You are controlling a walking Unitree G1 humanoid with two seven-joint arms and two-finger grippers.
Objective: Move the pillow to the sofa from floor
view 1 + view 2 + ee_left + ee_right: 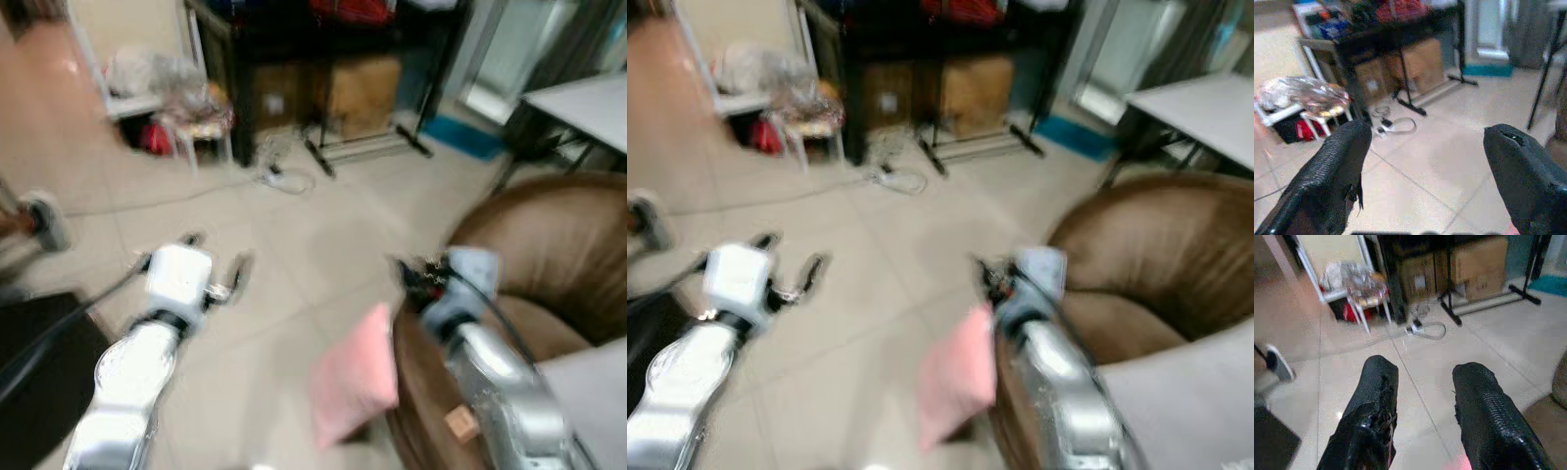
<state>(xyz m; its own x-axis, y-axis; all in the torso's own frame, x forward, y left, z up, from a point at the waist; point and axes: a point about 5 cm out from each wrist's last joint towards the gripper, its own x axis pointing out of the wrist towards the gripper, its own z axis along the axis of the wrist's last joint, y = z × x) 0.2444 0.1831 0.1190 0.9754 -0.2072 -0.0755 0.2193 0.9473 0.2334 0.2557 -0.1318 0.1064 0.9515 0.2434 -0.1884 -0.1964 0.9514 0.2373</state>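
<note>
A pink pillow [355, 387] stands on the tiled floor, leaning against the side of the brown sofa [558, 255]. My left gripper [217, 259] is held out over the floor to the pillow's left, open and empty; its black fingers [1337, 171] stand wide apart. My right gripper [409, 274] hovers above the pillow's upper edge by the sofa arm, open with nothing between its fingers [1374, 401]. The head views are blurred.
A black shelf with cardboard boxes [362, 93] stands at the back. A white stool with bags [191, 113] and a cable on the floor [284, 178] lie before it. A white table [583, 103] is at the right, a dark box-like piece of furniture at the left.
</note>
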